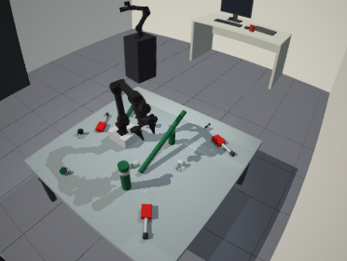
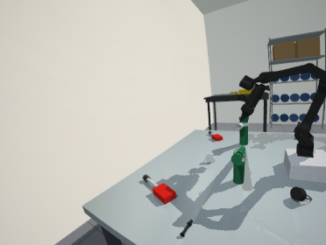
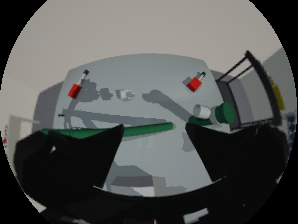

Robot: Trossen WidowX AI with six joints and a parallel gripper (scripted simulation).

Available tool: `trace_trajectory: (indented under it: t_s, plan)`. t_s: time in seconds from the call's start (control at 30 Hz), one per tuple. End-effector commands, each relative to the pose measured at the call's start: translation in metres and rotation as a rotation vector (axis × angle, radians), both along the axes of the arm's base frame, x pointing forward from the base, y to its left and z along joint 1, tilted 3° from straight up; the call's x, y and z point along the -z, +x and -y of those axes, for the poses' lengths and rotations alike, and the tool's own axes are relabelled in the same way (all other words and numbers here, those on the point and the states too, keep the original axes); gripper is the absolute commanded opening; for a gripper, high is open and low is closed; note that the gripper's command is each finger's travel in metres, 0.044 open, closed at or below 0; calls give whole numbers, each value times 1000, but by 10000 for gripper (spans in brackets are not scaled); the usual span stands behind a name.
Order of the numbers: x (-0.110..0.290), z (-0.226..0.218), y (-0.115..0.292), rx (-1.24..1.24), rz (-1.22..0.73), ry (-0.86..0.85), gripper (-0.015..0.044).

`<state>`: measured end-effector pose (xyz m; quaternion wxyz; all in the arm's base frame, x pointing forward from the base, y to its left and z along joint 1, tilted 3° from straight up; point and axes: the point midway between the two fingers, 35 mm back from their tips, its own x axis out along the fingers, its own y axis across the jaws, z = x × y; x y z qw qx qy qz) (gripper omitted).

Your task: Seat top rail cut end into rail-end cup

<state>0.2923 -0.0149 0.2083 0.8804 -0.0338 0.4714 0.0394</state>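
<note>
The green top rail [image 1: 160, 142] [image 3: 143, 129] slants across the table, its high end at the back. It passes through the loop cap on the short green post [image 1: 172, 138] [image 2: 238, 172]. Its low end lies close beside the pale rail-end cup [image 1: 135, 163] [image 3: 202, 111], which hangs high on the big green post [image 1: 124, 176] [image 2: 244, 133] [image 3: 229, 112]. I cannot tell whether the end sits inside the cup. My gripper [image 1: 145, 129] [image 3: 154, 127] is open and empty. It hangs over the rail, apart from it.
The arm's white base block [image 1: 122, 138] [image 2: 304, 168] stands left of the gripper. Red-handled tools [image 1: 100, 125] [image 1: 219, 141] [image 1: 146, 212] lie around the table. A small green ball [image 1: 62, 171], a black part [image 1: 80, 132] and a white fitting [image 1: 181, 164] also lie there.
</note>
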Motion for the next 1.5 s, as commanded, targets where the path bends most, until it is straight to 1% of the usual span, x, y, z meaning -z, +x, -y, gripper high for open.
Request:
trace_trajectory:
  t_s: [0.0, 0.4, 0.63, 1.2, 1.37, 1.47]
  plan:
    - [5, 20, 12, -161, -4, -119, 440]
    - [21, 111, 40, -896, 7, -639, 440]
    - [27, 138, 43, -1101, 9, -784, 440]
    - [28, 142, 43, -1125, 9, -800, 440]
    - [51, 141, 45, -1125, 9, -800, 440]
    - [55, 141, 45, -1125, 10, -800, 440]
